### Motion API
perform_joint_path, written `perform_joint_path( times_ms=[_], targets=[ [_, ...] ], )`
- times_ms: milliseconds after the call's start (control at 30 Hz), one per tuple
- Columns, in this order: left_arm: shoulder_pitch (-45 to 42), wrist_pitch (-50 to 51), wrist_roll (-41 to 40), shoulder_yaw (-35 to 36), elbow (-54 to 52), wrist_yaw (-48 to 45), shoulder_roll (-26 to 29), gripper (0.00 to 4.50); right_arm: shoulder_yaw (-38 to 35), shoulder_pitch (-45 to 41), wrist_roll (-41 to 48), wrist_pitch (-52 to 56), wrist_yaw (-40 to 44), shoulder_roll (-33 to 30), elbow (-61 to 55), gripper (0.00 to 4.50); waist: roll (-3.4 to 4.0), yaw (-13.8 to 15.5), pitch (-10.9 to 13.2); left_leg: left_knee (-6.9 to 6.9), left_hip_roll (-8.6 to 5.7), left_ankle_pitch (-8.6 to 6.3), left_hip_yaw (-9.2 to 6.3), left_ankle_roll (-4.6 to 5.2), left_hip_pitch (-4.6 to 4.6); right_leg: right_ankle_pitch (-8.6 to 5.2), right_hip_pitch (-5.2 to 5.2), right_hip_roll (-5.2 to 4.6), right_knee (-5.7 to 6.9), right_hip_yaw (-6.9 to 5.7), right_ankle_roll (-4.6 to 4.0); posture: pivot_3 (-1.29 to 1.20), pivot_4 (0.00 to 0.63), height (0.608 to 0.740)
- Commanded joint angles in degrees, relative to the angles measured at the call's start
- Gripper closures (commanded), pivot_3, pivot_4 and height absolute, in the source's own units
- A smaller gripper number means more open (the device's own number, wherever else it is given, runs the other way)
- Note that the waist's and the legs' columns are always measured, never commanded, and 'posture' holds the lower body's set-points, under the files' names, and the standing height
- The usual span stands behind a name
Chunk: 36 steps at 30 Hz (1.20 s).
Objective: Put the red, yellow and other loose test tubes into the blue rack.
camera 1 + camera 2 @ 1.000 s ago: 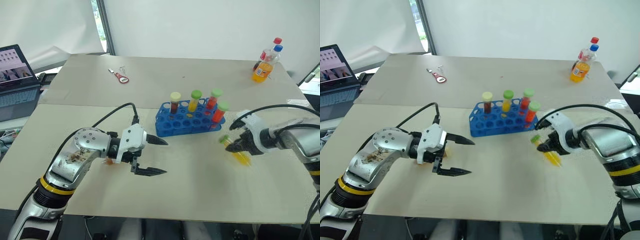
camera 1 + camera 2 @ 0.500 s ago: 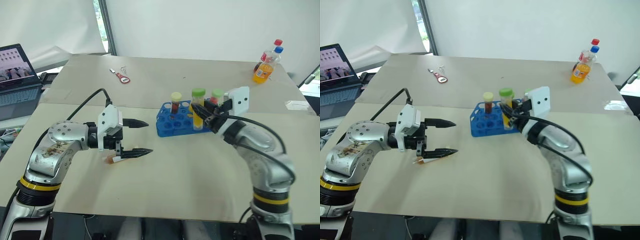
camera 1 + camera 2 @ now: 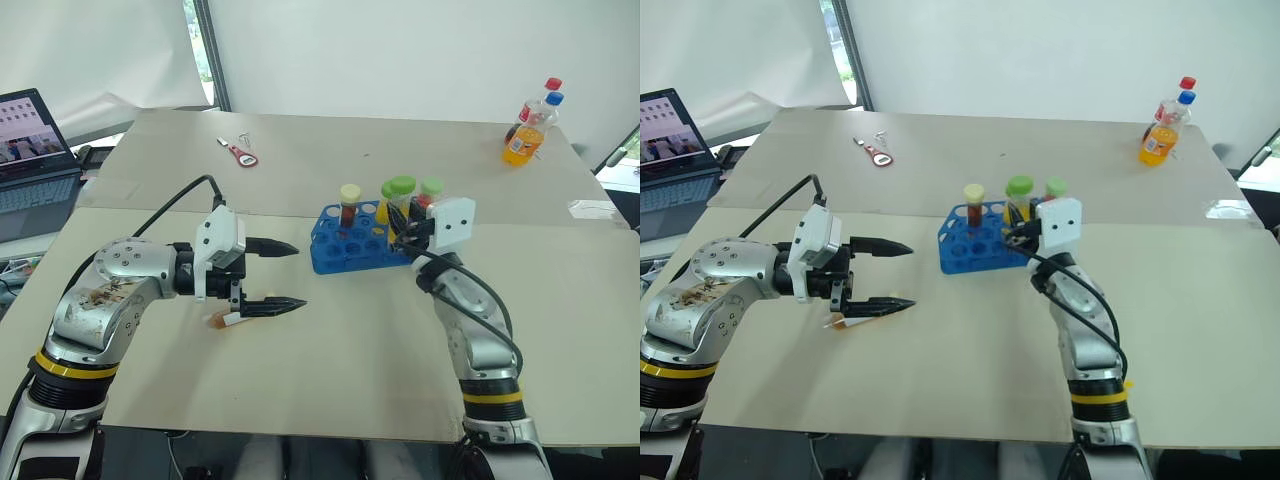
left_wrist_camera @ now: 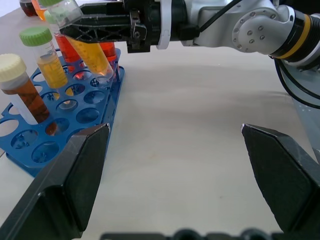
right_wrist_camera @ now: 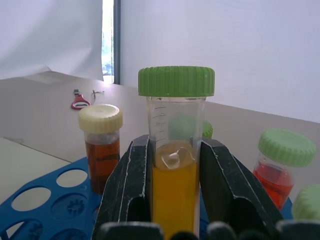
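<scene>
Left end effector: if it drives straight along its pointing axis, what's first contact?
Likely the blue rack, near its end by the right end effector holding the yellow tube. Bare table lies between; depth unclear.

Left pincer [image 3: 290, 274] spread wide, pointing sideways, right pincer [image 5: 175, 165] clamped, reaching forward

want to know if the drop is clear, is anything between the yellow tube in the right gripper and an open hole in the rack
Nothing visible blocks it. The right gripper holds the yellow tube upright above the rack, whose nearby holes are open. Racked tubes stand close beside it, so it may brush them going down.
</scene>
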Motion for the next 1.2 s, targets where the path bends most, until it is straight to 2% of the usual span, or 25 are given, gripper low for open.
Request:
perform_joint_path(
  times_ms=[33,533,833,900,1133,1200],
  targets=[
    [-1.24,0.12,-1.17,0.4,-1.71,-0.17,0.14,0.0,-0.09,-0.4,-0.63,-3.88,-0.8,0.46,0.17,3.57,0.0,-0.02,0.0,0.0,0.0,0.0,0.0,0.0,0.0,0.0,0.0,0.0,0.0,0.0,0.0,0.0,0.15,0.715],
    [-1.45,1.67,-1.24,0.16,-2.66,1.48,-0.64,0.0,1.33,-0.13,-4.01,-10.94,-5.54,4.67,5.51,3.57,0.0,-0.28,0.0,-0.01,0.02,0.0,-0.01,-0.01,0.03,0.0,0.01,0.01,0.05,0.0,0.0,0.0,0.15,0.715],
    [-3.74,8.7,-3.13,0.43,-3.59,6.65,-2.21,0.0,0.22,1.11,-2.18,-13.61,-6.95,8.38,7.11,3.57,0.0,-0.66,0.0,-0.01,0.01,0.01,-0.05,-0.01,0.03,0.0,0.02,0.0,0.1,0.01,0.0,0.0,0.15,0.715],
    [-3.93,9.04,-3.21,0.59,-3.55,7.58,-2.57,0.0,0.41,1.45,-2.17,-14.4,-6.67,8.77,6.97,2.49,0.0,-0.91,0.0,-0.05,0.02,0.01,-0.06,-0.02,0.03,0.0,0.0,0.02,0.12,0.01,-0.01,0.0,0.15,0.715],
    [-5.29,10.13,-0.12,0.48,-1.68,12.05,-1.92,0.0,2.46,5.08,-4.05,-12.19,-4.83,6.34,3.01,0.09,0.0,-1.19,0.0,-0.07,0.01,0.03,-0.12,-0.06,0.03,0.0,0.02,0.01,0.17,0.0,0.0,0.0,0.15,0.715],
    [-6.2,11.52,2.17,-0.91,-1.78,12.21,1.0,0.0,2.66,7.36,-4.69,-9.99,-4.04,4.38,-0.5,0.02,0.0,-1.22,0.0,-0.06,-0.02,0.03,-0.11,-0.06,0.02,0.0,0.02,-0.01,0.16,0.01,0.0,0.0,0.15,0.715]
  ],
)
